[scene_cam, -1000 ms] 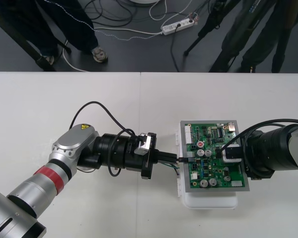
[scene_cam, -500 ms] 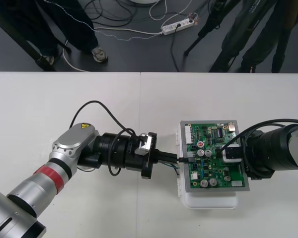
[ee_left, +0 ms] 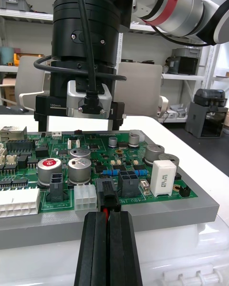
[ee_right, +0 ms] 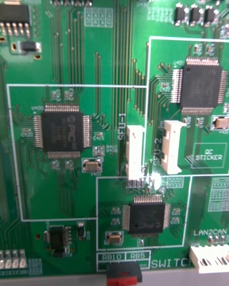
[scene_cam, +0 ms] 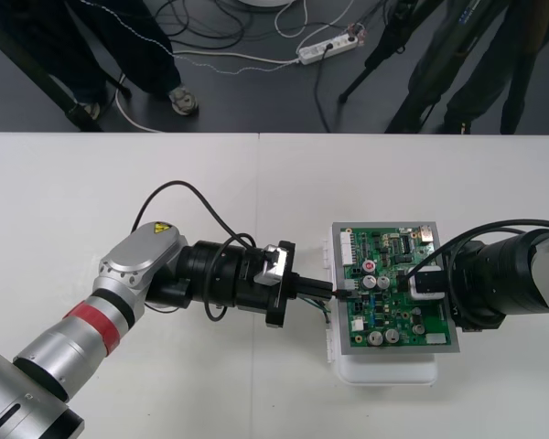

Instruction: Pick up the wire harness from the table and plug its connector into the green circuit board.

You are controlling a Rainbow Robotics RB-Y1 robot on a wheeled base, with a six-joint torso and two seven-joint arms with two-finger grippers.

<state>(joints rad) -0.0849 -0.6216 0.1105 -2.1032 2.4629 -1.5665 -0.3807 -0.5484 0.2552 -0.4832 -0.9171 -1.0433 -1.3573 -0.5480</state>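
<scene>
Green circuit board [scene_cam: 398,320] seated in a white base [scene_cam: 384,370] on the pale bench [scene_cam: 165,183], with both arms at work.

The left gripper [scene_cam: 325,291] comes in level from the board's left side. Its fingers [ee_left: 121,248] are pressed together on the wire harness [scene_cam: 328,312]. Red and black wires run between the fingers, and the small black plug [ee_left: 108,196] juts from their tips. Green wires hang loose just under the fingers, off the board's edge.

The key relation is that fingers, wires and plug share one long axis. It points straight across the board's near edge into the row of connectors there. The plug stands at that edge, touching or just beside a black connector. The views do not settle whether it is seated.

The right gripper [ee_left: 80,119] hangs over the board's far side, pointing almost straight down. Its fingers [ee_left: 117,121] are spread apart and pinch nothing.

As a judgement, the left arm alone carries the insertion. What remains is to open the fingers and let go of the plug, and any sideways tilt risks jamming the plug against the neighbouring white connector [ee_left: 85,198].
</scene>
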